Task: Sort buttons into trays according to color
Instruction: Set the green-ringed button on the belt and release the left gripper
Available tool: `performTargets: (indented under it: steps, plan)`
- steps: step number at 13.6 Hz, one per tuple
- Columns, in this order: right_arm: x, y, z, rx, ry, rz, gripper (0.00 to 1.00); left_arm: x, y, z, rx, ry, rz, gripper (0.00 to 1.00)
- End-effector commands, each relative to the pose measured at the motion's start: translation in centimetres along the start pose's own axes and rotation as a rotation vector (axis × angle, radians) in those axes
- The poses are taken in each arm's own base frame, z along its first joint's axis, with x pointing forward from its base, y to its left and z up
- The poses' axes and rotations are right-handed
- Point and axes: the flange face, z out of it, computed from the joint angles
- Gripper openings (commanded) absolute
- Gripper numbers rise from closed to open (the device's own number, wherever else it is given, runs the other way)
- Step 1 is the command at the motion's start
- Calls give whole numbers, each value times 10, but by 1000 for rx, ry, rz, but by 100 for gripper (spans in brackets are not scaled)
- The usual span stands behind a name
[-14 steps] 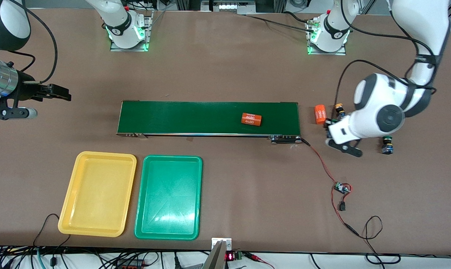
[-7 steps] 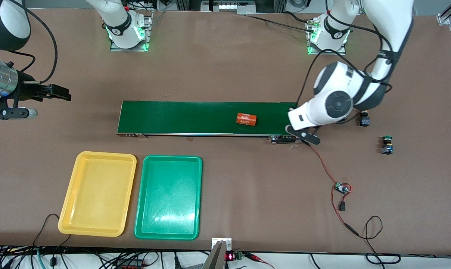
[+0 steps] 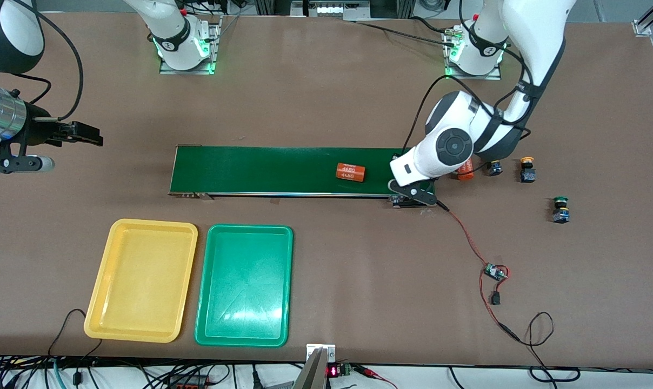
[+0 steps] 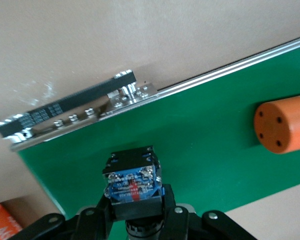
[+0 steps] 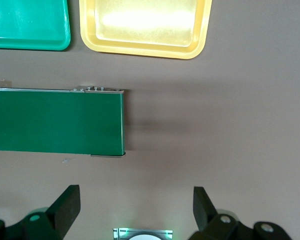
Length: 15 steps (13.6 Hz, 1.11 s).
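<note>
While the right gripper (image 5: 135, 207) is waiting spread wide, the left gripper (image 4: 135, 212) is clenching a button (image 4: 132, 182) over the conveyor belt (image 4: 200, 150)

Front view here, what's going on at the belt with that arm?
The left gripper is shut on a button and holds it over the conveyor belt at the left arm's end. An orange cylinder lies on the belt. Three more buttons sit on the table off that end. The yellow tray and green tray hold nothing. The right gripper waits open, up off the belt's other end.
</note>
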Motion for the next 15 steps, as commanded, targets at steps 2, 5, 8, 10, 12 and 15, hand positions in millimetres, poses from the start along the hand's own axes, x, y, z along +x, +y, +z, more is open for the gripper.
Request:
performTargets:
  steps: [2, 5, 8, 10, 12, 15]
  plan:
    - [2, -1, -4, 14, -4, -11, 100, -1, 4, 7, -13, -8, -24, 32]
    - [2, -1, -4, 14, -2, -11, 100, -3, 4, 0, -10, -1, -13, 100]
    - [2, -1, -5, 14, -1, -11, 100, -10, 0, -35, -1, 9, -22, 100]
    - [2, -1, -5, 14, -2, -11, 100, -15, -38, -62, -4, 10, -45, 100]
    - [2, -1, -5, 14, -2, -11, 100, -19, -100, -74, -23, 2, -27, 100]
    - [1, -4, -3, 15, -10, -15, 100, -27, -169, -74, -43, -2, -34, 100]
